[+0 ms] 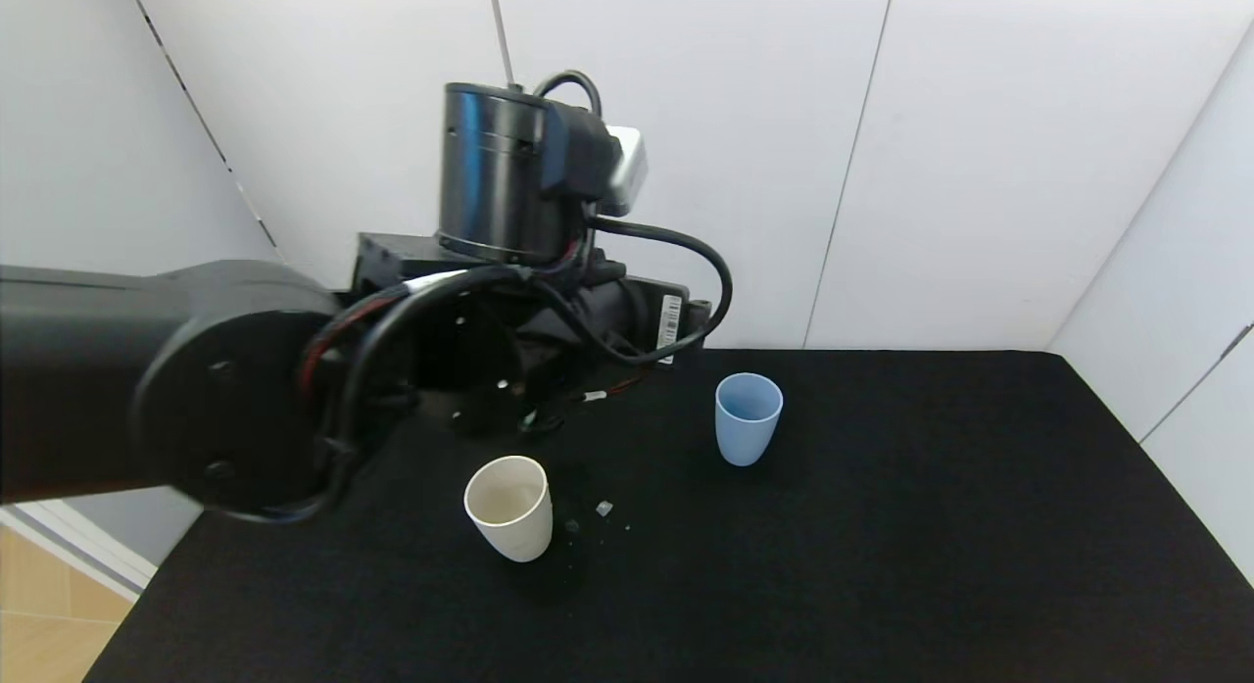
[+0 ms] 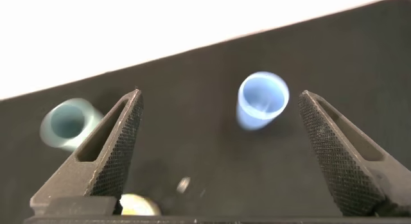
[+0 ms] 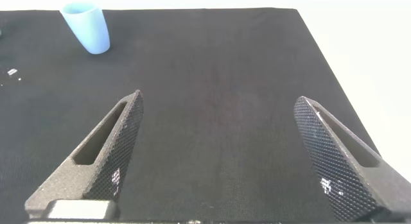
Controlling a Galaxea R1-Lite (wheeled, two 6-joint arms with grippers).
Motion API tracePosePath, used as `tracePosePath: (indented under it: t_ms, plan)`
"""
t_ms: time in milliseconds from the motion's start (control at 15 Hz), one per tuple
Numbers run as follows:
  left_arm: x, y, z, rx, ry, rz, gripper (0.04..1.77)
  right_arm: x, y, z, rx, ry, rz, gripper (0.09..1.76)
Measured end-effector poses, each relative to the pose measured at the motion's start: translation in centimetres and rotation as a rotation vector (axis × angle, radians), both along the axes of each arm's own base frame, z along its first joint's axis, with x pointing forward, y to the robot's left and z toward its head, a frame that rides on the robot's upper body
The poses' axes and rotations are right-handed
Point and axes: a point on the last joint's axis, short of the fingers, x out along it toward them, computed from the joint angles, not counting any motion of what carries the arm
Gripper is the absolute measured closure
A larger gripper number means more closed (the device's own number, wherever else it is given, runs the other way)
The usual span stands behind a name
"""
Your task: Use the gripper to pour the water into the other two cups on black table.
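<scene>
Closest to the head camera, the left arm fills the left side of the picture, a thick black limb with looped cables and a dark metal cylinder on top, raised above the black table. Its body hides the left gripper from the head view; the left wrist view shows that gripper with its two black fingers spread wide, holding nothing and hanging over the table.

Farthest left in that wrist view, beyond one finger, stands the teal cup, blurred, its mouth open to the camera. Next comes the white cup, upright on the table just in front of the arm, with a few small pale specks on the cloth just beside it. Right of that, well apart from it, stands the light blue cup, upright near the back edge of the table; whether it holds water cannot be told.

On the right, the right gripper also has its fingers wide apart and empty, high over bare cloth, with the light blue cup well away from it.
</scene>
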Motion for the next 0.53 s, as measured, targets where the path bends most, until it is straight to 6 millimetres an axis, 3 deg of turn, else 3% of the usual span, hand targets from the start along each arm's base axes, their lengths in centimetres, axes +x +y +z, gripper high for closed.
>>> tracePosePath:
  t_ms: [400,533]
  plan:
    - [-6.3,7.6,0.4,0.007,-0.002,0.033,0.1,0.0,0.0,0.0,0.0,0.0,0.0,0.14]
    - [-7.6,10.7,0.1,0.002,-0.004,0.064,0.1,0.0,0.0,0.0,0.0,0.0,0.0,0.14]
